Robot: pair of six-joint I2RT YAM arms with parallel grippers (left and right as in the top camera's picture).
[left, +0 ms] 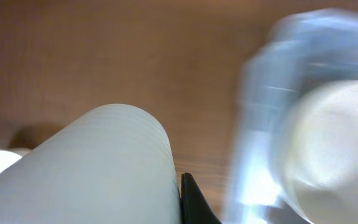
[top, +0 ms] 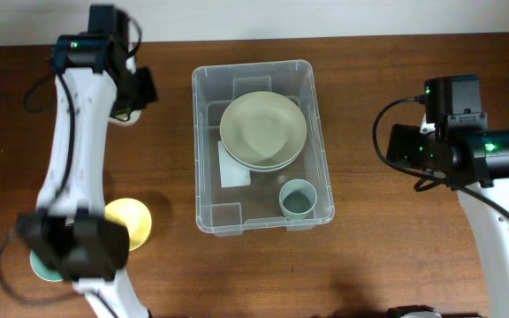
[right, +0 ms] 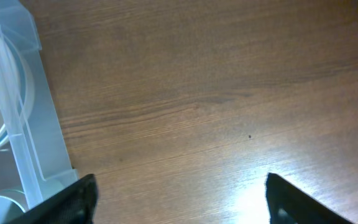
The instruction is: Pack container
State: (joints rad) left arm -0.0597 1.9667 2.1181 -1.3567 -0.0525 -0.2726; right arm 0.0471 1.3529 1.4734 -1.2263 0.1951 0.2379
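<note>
overhead, container: container mid-surface, plates stacked flat, cup in its near-right corner, saving room.
overhead, left arm: left gripper over far-left part of surface, closed on pale bowl; yellow bowl nearer the near edge.
left wrist: pale bowl sharp against one finger, container blurred; judged clenched on pale bowl for carrying.
right wrist: right gripper spread wide, empty, over bare wood beside container's wall.

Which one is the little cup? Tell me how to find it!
Start at the big clear container in the middle of the brown table. Inside, next to the stacked pale green plates, the cup stands upright in the near right corner. It is small, blue-grey and tall-sided, while the plates are wide and flat.
</note>
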